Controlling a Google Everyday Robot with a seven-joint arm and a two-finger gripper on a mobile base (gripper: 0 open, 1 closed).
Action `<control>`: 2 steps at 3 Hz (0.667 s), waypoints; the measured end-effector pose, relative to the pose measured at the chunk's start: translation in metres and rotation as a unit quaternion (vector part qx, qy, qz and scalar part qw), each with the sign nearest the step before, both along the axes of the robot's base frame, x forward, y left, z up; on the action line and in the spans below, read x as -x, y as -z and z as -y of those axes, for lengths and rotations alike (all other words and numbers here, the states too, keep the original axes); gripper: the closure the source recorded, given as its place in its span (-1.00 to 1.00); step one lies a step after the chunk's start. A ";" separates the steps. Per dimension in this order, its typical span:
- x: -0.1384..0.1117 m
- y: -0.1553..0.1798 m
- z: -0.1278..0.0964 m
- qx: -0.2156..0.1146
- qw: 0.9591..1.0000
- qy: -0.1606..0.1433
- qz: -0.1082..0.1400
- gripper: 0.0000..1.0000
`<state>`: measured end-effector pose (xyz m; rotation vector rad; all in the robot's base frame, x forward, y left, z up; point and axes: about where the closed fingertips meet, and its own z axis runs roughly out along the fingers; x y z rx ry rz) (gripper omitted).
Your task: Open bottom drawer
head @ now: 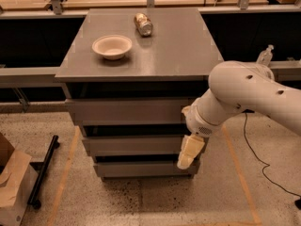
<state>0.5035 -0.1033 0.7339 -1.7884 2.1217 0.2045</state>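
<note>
The bottom drawer (141,168) is the lowest and narrowest grey front of the cabinet, flat and handleless, and looks closed. My gripper (186,160) hangs from the white arm (244,95) and points down in front of the right end of the middle and bottom drawer fronts, its tip at the bottom drawer's upper right edge. Contact with the drawer is unclear.
Above are two wider grey drawer fronts (129,111). On the cabinet top (178,46) stand a white bowl (112,46) and a lying can (143,24). A cardboard box (11,182) and a black bar (42,173) sit on the floor at left. A cable (254,149) runs at right.
</note>
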 end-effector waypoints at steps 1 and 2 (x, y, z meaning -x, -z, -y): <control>0.001 0.022 0.011 0.008 1.000 0.020 -0.021 -1.00; -0.001 0.063 0.019 0.015 0.999 0.029 -0.042 -1.00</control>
